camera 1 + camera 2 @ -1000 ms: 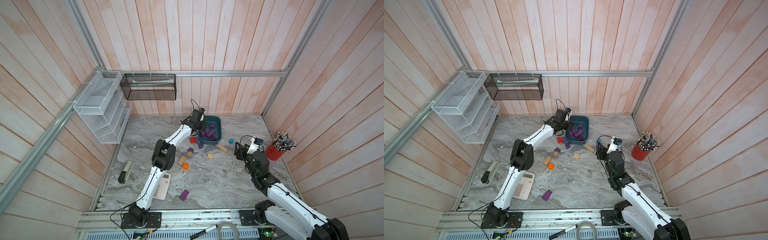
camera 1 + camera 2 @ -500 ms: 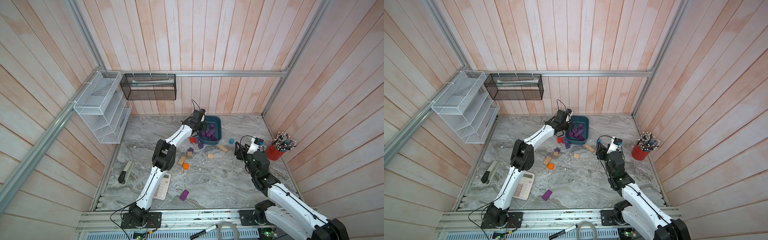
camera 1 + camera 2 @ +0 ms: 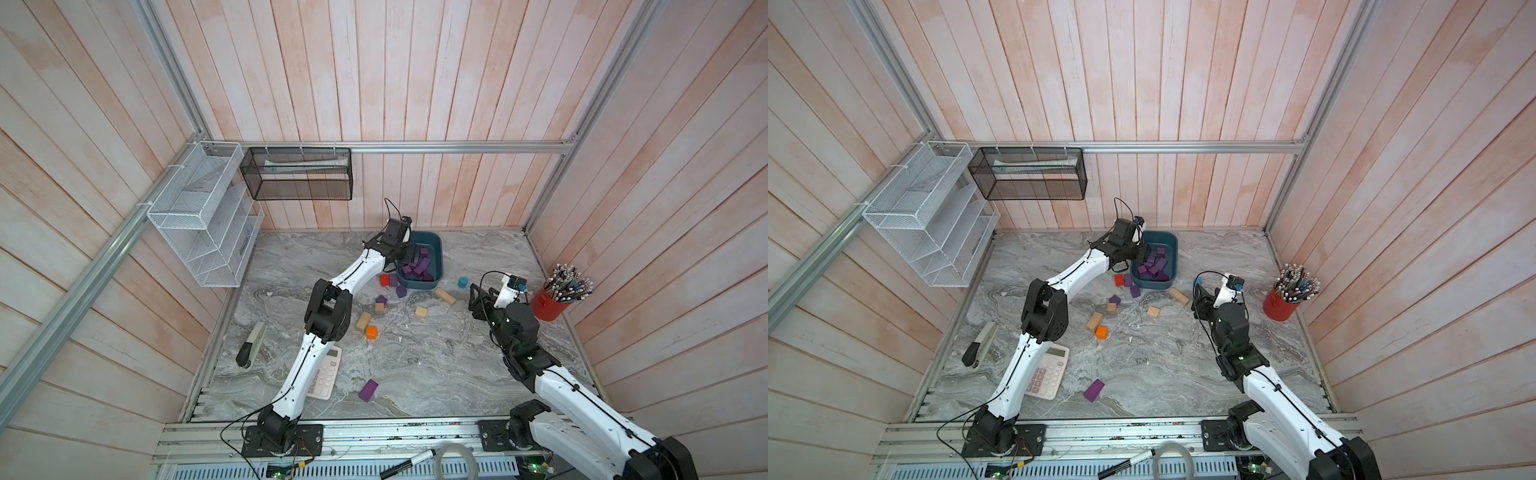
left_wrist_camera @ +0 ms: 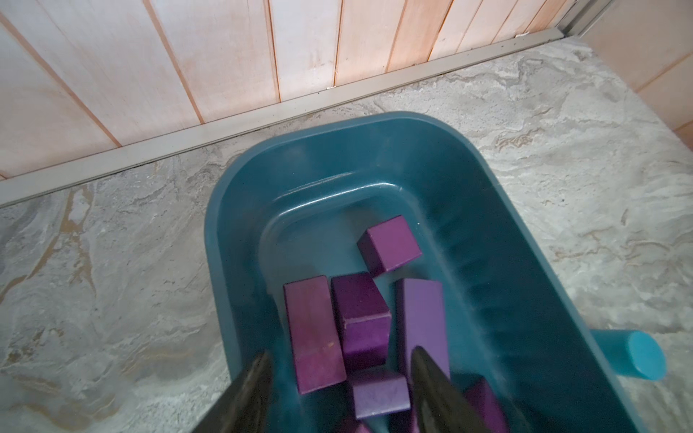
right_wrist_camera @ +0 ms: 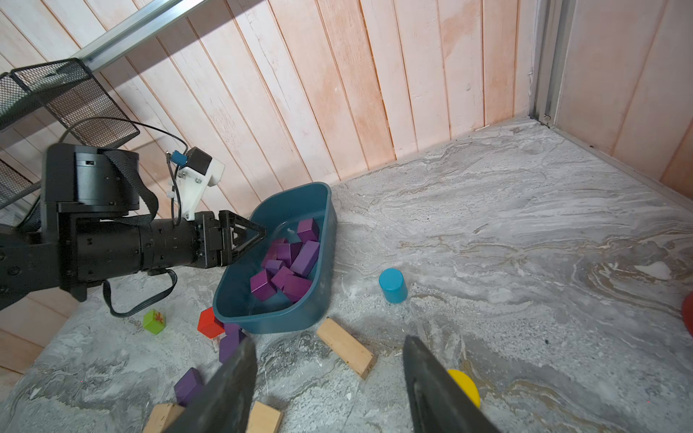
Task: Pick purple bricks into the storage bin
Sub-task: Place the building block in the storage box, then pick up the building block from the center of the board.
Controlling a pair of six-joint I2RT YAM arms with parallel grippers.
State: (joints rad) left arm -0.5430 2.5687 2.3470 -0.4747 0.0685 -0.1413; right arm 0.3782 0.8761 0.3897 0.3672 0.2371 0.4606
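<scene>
Top views. The bin point(image 3: 433, 240) is seen at the far side of the table point(image 3: 457, 365), near the back wall, its long axis running roughly from the wall toward the robot. A heap of purple bricks point(image 3: 417, 268) is seen inside it, massed toward the near end. Further purple bricks are noted on the table: two point(image 3: 401, 291) just beside the bin's near corner, one point(image 3: 381, 299) a little nearer, and an oblong one point(image 3: 1094, 390) well apart, near the calculator point(image 3: 1048, 376). The left gripper point(image 3: 409, 250) is held over the bin's left rim. The right gripper point(image 3: 1198, 299) is held over bare table, well apart from the bin. A red cup point(image 3: 550, 305) full of pens is noted at the right wall.

Left wrist view. The left gripper point(image 4: 339, 378) is seen with jaws partly apart and nothing between them; purple bricks lie below. Two oblong bricks point(image 4: 313, 333) point(image 4: 422, 322) are laid roughly along the bin's long axis; a cube point(image 4: 390, 245) sits apart toward the far end.

Right wrist view. The right gripper point(image 5: 330, 378) is seen about half open, empty. About nine bricks are counted in the bin point(image 5: 285, 311). A blue cylinder point(image 5: 392, 285) stands just beside it.
</scene>
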